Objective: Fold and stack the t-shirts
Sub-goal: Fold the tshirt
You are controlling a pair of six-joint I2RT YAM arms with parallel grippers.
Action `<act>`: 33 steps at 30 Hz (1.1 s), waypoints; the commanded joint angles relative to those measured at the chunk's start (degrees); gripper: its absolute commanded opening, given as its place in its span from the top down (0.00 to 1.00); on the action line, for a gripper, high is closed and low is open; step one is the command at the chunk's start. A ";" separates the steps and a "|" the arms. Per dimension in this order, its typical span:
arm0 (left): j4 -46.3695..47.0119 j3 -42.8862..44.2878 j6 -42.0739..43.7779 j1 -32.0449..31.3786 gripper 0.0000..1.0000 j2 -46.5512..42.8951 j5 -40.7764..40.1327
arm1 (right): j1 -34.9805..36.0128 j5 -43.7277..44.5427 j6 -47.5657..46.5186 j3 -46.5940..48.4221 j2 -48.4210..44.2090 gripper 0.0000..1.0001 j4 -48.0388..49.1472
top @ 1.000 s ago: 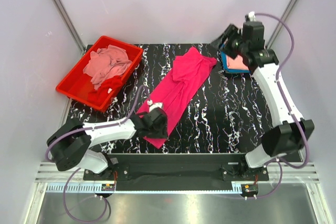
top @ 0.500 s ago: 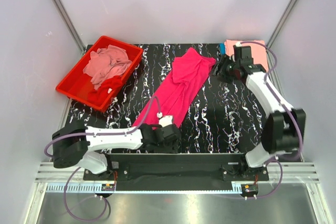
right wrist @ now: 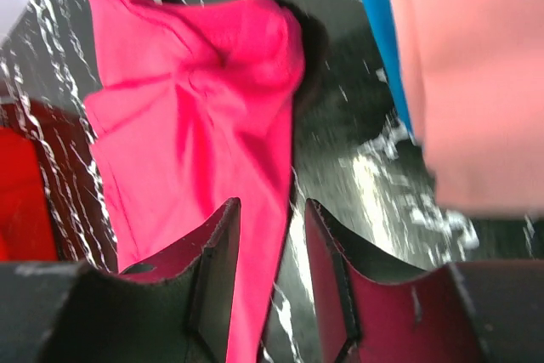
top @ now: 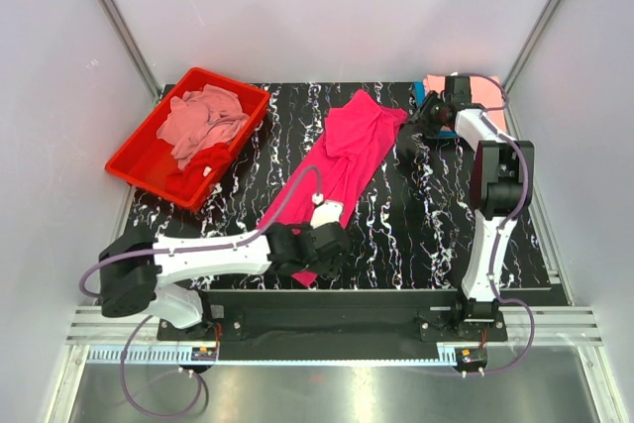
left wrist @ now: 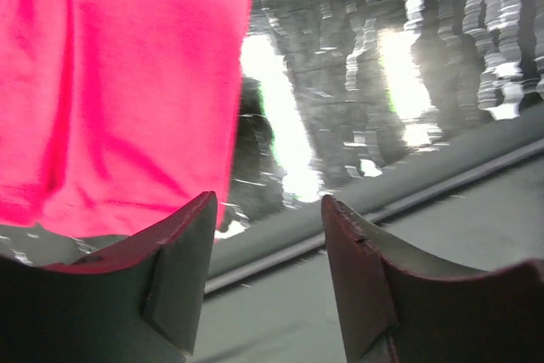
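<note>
**Task stage: partly complete.** Two folded t-shirts, a salmon-peach cloth tee [top: 475, 89] over a teal-blue one [right wrist: 387, 31], are stacked at the far right corner of the black marbled worktop [top: 416, 225]. A hot pink short-sleeved cloth tee [top: 342, 160] is laid diagonally across the middle as a long narrow strip and is judged half folded. A crumpled dusty pink tee [top: 203, 121] and a red tee [top: 203, 160] are held, not yet folded, in the rigid red plastic tray [top: 134, 180] at the far left. The left end effector [left wrist: 268, 210] is poised at the strip's near hem, jaws apart and empty. The right end effector [right wrist: 268, 210] is poised at its far end, jaws likewise apart, with nothing gripped.
</note>
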 commanded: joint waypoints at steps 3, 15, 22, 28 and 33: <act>-4.40 2.07 10.06 -0.56 0.46 4.46 -5.54 | -1.44 -2.84 0.71 6.93 4.05 0.56 4.80; -2.74 -1.00 10.95 -2.93 0.45 9.29 -5.18 | -2.23 -2.75 1.75 11.24 11.17 0.56 6.37; -3.96 -1.18 9.20 -5.31 0.47 13.68 -6.50 | -2.14 -3.46 3.43 8.79 12.49 0.60 12.34; -3.97 -1.97 7.88 -5.57 0.53 13.78 -7.64 | -1.79 -3.28 4.40 10.88 14.86 0.59 12.27; -4.32 -2.23 7.53 -5.57 0.70 13.07 -8.00 | -1.26 -1.97 4.04 14.93 18.02 0.58 9.37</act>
